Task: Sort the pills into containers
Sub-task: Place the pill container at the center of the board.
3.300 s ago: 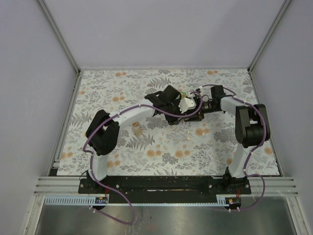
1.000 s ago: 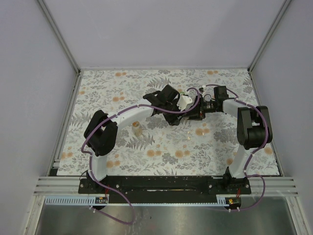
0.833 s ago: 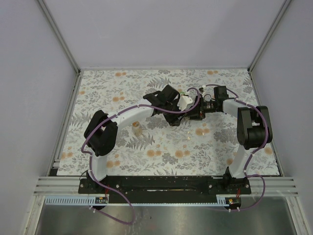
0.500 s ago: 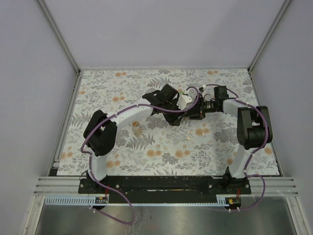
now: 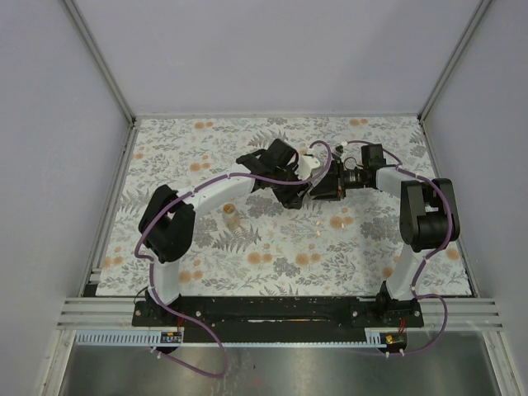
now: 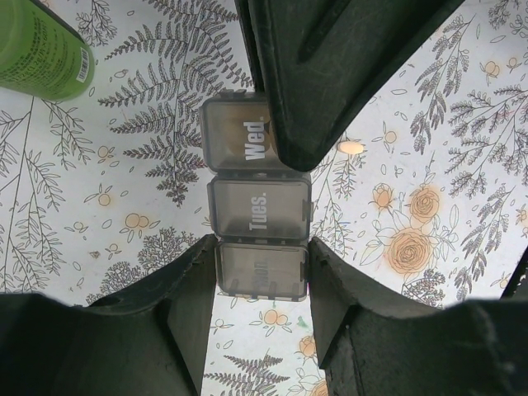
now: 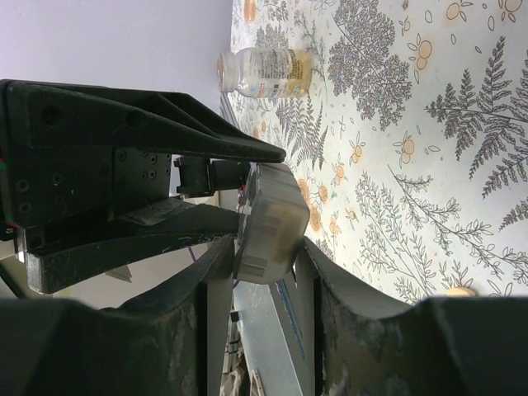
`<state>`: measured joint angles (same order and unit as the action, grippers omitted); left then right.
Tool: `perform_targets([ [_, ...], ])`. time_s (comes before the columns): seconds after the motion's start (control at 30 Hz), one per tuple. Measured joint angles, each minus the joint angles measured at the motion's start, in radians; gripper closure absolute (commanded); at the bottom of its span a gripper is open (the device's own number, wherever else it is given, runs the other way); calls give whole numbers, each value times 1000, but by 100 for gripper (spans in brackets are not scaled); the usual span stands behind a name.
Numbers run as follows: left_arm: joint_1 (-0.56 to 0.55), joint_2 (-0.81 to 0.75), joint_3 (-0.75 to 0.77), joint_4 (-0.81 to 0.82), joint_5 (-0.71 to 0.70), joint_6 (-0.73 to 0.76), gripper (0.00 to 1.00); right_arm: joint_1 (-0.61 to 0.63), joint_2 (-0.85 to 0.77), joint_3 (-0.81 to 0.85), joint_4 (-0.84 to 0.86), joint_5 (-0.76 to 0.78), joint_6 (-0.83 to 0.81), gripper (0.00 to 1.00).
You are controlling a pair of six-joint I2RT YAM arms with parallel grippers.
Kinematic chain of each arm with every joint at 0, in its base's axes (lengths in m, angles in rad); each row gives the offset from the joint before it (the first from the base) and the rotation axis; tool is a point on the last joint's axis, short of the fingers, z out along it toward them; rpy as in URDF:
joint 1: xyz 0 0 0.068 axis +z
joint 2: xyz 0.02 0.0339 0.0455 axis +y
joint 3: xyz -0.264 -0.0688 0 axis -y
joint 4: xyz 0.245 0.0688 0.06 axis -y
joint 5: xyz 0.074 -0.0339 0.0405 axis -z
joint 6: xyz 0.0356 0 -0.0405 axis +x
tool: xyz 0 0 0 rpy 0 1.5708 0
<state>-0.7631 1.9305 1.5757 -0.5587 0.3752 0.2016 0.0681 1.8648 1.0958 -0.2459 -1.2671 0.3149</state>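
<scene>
A smoke-grey weekly pill organizer [image 6: 258, 206] with lids marked Wed., Tues. and Mon. hangs above the flowered mat, lids closed. My left gripper [image 6: 262, 272] is shut on its Mon. end, one finger on each side. My right gripper [image 7: 264, 260] is shut on the other end of the organizer [image 7: 272, 219], and its black finger hides the compartments past Wed. in the left wrist view. In the top view both grippers meet mid-table, left gripper [image 5: 301, 172] against right gripper [image 5: 323, 177]. Loose pills lie on the mat: one [image 6: 351, 147] beside the organizer, others [image 5: 318, 223] nearer the arms.
A green bottle [image 6: 41, 45] lies just left of the organizer. A small clear bottle with no cap [image 5: 230, 216] stands on the mat near the left arm's elbow, also seen as a bottle [image 7: 264, 73] in the right wrist view. Metal rails border the mat.
Both grippers and the organizer between them have risen slightly. The right jaws have narrowed a little on the organizer.
</scene>
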Motion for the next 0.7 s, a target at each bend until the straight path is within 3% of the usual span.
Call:
perform_targets([
  [0.33, 3, 0, 0, 2, 3, -12, 100, -1, 0, -10, 40, -1, 40, 100],
  [0.57, 3, 0, 0, 0, 18, -29, 100, -3, -25, -31, 55, 11, 51, 98],
  [0.7, 3, 0, 2, 1, 18, -35, 100, -3, -35, -32, 53, 22, 49, 68],
])
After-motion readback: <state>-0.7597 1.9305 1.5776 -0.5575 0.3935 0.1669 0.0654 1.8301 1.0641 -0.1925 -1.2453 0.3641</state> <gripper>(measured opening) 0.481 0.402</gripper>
